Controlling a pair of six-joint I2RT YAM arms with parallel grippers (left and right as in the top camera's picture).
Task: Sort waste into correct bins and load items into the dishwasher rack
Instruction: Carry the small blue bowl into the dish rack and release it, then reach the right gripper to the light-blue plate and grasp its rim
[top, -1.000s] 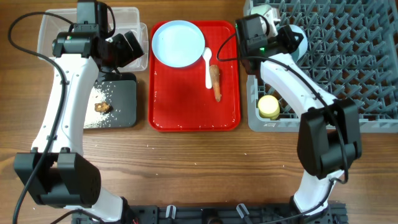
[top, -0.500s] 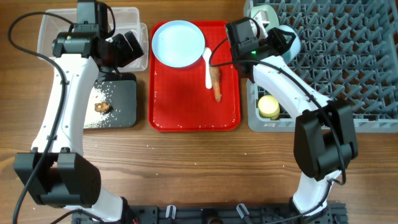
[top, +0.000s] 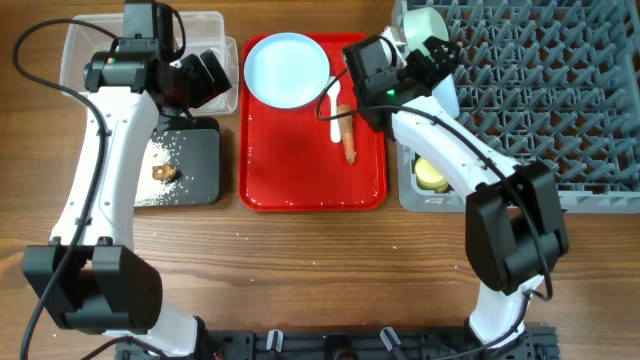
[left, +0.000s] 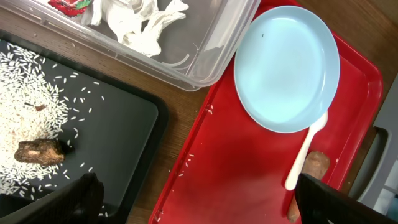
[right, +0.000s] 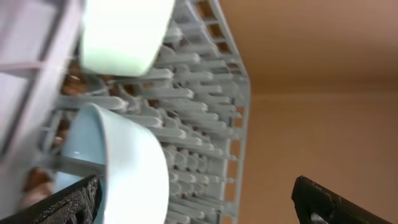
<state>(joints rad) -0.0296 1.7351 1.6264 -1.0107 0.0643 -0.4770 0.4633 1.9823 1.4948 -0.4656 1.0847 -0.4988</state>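
- Right gripper (top: 437, 60): fingers apart and empty, at the left rim of the rack (top: 560, 110), far right corner of the surface.
- Blue bowl (right: 127, 168) and green-white bowl (right: 124, 28) stand among the pegs, and the cup (top: 432, 172) sits in the rack's near left corner.
- Left gripper (top: 205, 75): fingers apart and empty, by the tub (top: 85, 45) and black tray (top: 200, 160), far left.
- Tub: wrapper (left: 68, 5), paper (left: 140, 18). Black tray: rice (left: 25, 93), chunk (left: 38, 151).
- Plate (top: 287, 68), spoon (top: 335, 105) and stick (top: 347, 130) lie on the red tray (top: 300, 180). The spoon touches the plate's rim.
- Step, as judged: rack loading, between items. The next move calls for a low reach to the thin spoon or the plate's edge.
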